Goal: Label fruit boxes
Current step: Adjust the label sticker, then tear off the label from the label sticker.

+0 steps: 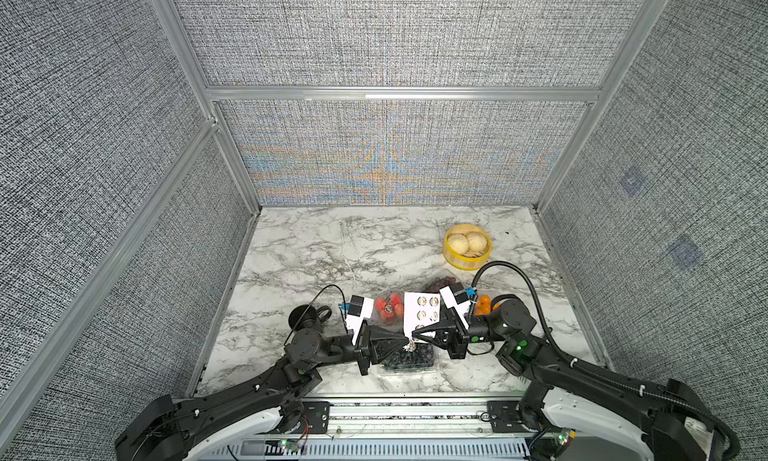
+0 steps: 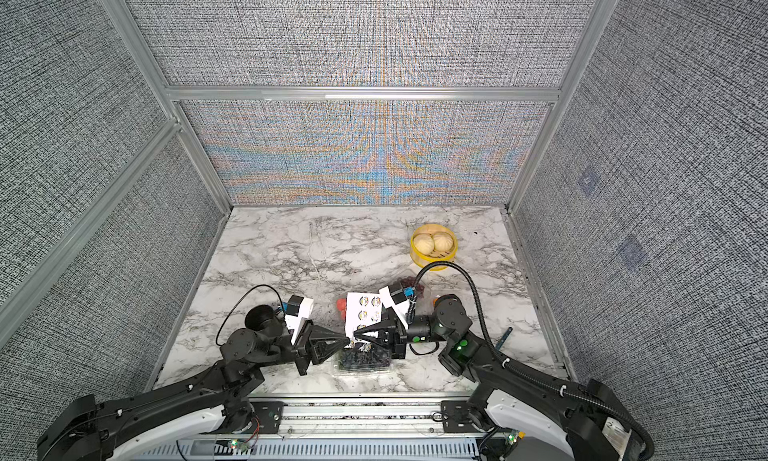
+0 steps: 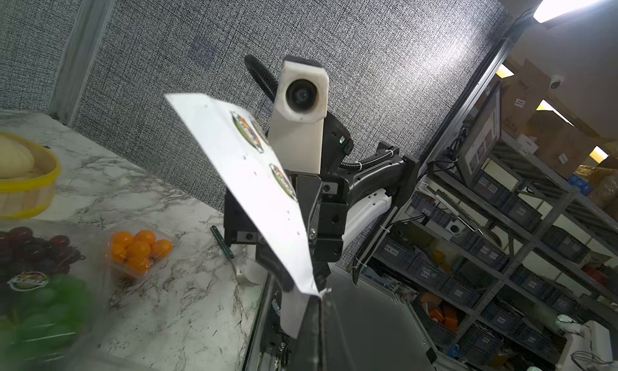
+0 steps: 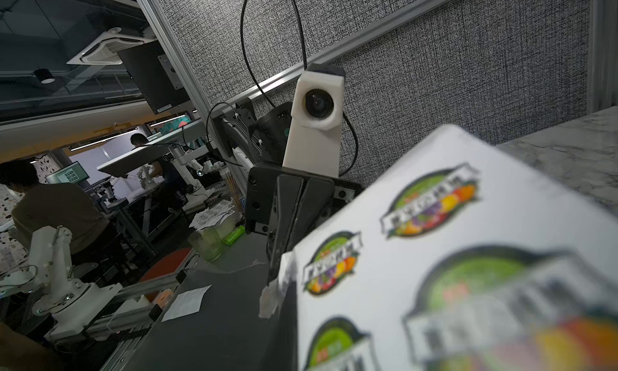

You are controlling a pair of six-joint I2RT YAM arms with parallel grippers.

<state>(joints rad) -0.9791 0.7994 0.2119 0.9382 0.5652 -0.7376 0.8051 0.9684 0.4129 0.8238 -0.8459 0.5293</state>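
Marble table: fruit boxes, steamer basket.

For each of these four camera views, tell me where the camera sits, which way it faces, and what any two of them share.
Top views: overhead stereo pair, looking down at the marble table; both arms, left gripper and right gripper meeting tip to tip.
Left wrist: on the left arm, facing the right arm's camera past the sticker sheet; own fingers at frame bottom.
Right wrist: faces the left arm's camera and shut fingers.
Shared: sticker sheet in all; orange-fruit box in top and left wrist.
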